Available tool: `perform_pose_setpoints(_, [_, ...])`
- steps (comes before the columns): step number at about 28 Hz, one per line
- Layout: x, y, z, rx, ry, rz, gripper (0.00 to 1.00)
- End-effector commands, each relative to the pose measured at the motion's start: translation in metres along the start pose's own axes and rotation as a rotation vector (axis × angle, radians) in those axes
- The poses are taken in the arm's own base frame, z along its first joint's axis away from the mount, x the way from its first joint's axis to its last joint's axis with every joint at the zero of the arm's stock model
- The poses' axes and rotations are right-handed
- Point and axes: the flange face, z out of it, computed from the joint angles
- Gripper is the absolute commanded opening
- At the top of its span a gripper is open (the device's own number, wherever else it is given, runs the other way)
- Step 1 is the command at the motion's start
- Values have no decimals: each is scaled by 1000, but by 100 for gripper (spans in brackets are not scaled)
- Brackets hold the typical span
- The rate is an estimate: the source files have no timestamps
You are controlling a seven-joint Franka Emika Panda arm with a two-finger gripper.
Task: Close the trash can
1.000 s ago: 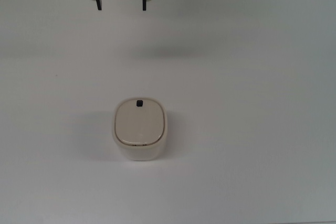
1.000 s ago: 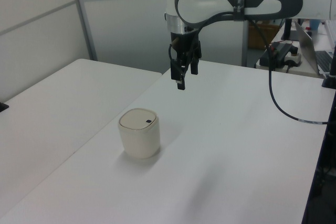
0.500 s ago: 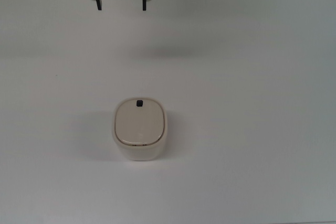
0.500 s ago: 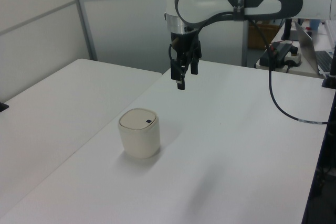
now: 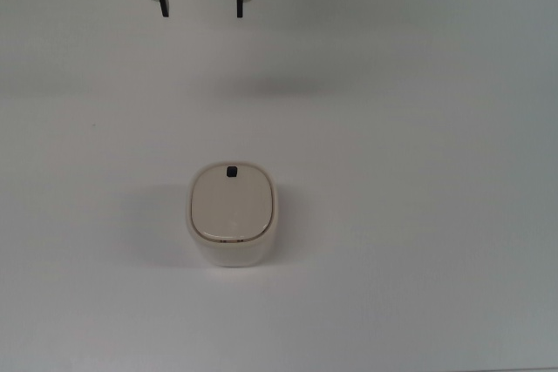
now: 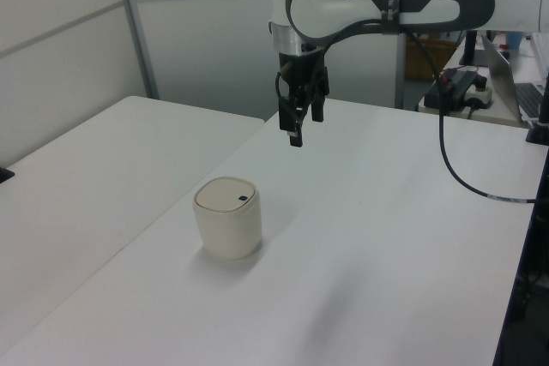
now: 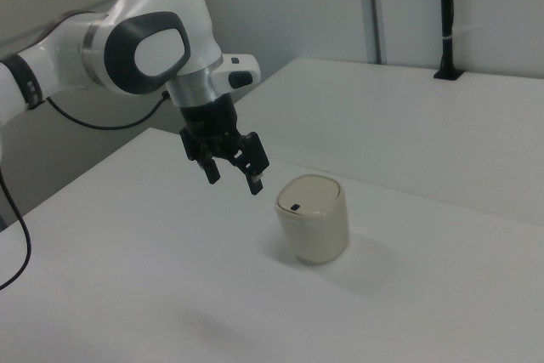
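Bright, even overhead light; soft faint shadows on white table [image 5: 418, 128].

The trash can [image 5: 232, 213] is set upright on the table [image 5: 418, 128], near the middle of the top view. Its lid [image 5: 232, 205] lies flat on the rim, with the button [image 5: 232, 172] at the edge facing the tool [image 5: 200, 8]. The tool is held above the table, well apart from the trash can, at the top view's upper edge, fingers spread, nothing between them.
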Motion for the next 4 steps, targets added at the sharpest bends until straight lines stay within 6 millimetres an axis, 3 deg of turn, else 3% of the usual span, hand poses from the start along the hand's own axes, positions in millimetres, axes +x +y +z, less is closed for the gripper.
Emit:
perform_pose_setpoints(1, [-2,2,-1,4,7,-4,100])
perform_pose_setpoints(4, [-2,2,-1,4,7,-4,100])
